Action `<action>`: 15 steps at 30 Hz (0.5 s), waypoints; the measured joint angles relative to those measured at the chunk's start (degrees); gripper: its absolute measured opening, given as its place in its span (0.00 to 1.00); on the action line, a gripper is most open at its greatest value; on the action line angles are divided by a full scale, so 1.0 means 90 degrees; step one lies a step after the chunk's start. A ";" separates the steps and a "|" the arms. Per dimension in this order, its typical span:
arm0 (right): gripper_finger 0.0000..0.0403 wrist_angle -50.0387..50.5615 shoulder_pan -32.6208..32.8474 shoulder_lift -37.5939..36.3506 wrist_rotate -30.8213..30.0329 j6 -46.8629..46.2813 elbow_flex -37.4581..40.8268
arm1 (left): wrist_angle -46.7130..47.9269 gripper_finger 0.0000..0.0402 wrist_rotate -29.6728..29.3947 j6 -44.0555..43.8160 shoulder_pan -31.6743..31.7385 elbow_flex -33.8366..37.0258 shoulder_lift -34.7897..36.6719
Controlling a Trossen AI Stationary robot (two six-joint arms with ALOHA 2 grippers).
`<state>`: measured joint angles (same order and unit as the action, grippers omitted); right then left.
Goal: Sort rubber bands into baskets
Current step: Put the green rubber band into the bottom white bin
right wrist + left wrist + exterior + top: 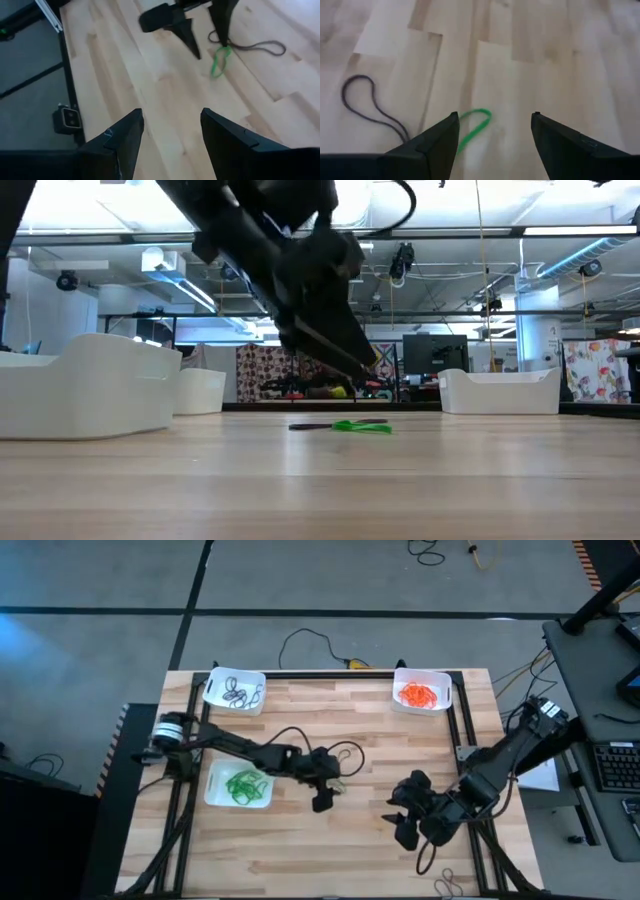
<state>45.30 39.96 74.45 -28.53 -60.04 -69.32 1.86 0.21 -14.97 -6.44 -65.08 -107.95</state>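
High view shows the right gripper [403,820] nearest, fingers spread and holding nothing. A little farther, the left gripper [328,790] hangs with fingers spread over a green rubber band [475,127] beside a dark rubber band [370,107]. Three baskets [238,802] hold sorted bands.

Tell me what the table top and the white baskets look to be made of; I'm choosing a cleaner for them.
Table top: seemingly wood, pale jointed planks with visible grain, a smooth low-sheen finish. Baskets: probably plastic, plain white, smooth walls with rounded corners and a soft sheen; moulded is a guess.
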 joint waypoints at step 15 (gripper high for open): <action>0.48 -0.0296 0.0074 0.0725 0.0074 -0.0451 -0.0065 | -0.0589 0.57 -0.0161 0.0651 0.0151 -0.0229 -0.1136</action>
<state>42.64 40.62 80.97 -27.86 -64.10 -69.91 -3.44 -1.24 -9.11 -5.08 -67.14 -118.18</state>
